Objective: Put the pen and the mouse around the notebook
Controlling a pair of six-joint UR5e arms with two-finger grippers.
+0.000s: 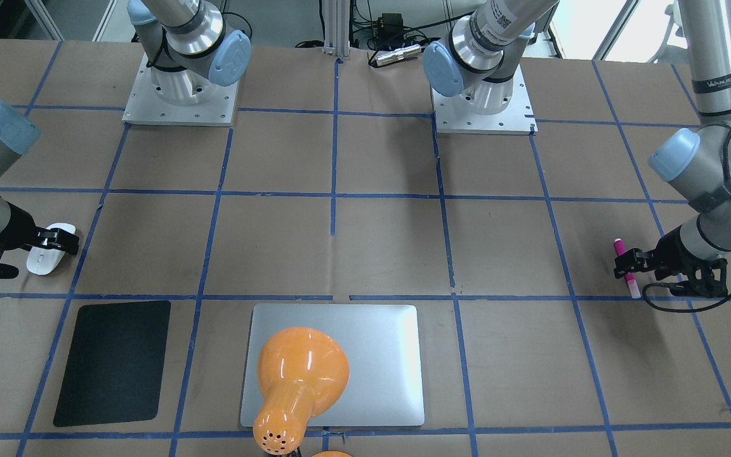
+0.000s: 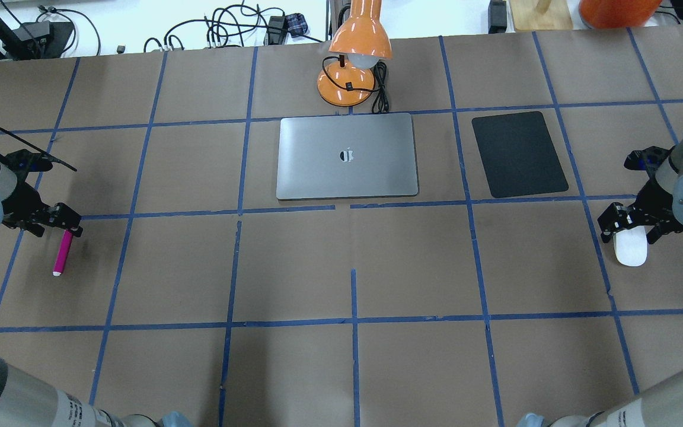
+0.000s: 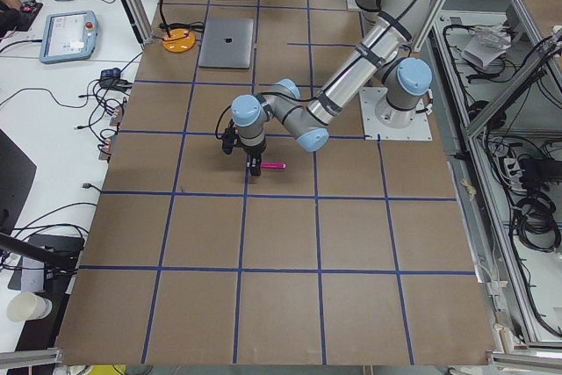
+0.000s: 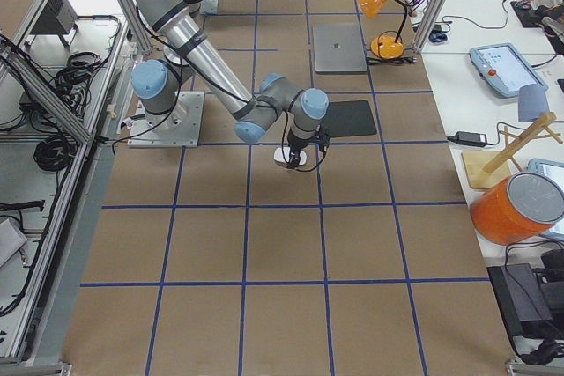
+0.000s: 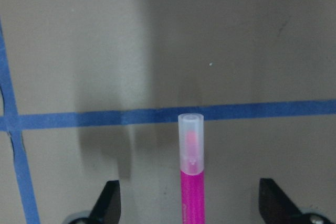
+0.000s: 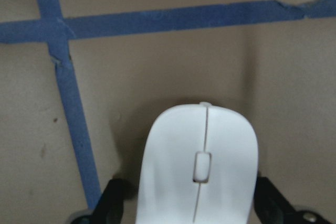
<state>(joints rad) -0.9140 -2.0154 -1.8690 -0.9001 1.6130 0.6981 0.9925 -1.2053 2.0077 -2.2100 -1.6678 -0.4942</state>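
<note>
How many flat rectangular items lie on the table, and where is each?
2: the silver notebook by the orange desk lamp, and the black mat beside it, toward the robot's right.

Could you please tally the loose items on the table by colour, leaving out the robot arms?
Pink: 1, the pen
White: 1, the mouse
Silver: 1, the notebook
Black: 1, the mat
Orange: 1, the lamp
Total: 5

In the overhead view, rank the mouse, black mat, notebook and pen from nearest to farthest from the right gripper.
1. Mouse, straddled by the right gripper.
2. Black mat, just inward and farther back.
3. Notebook, mid-table.
4. Pen, far across on the left side.
</note>
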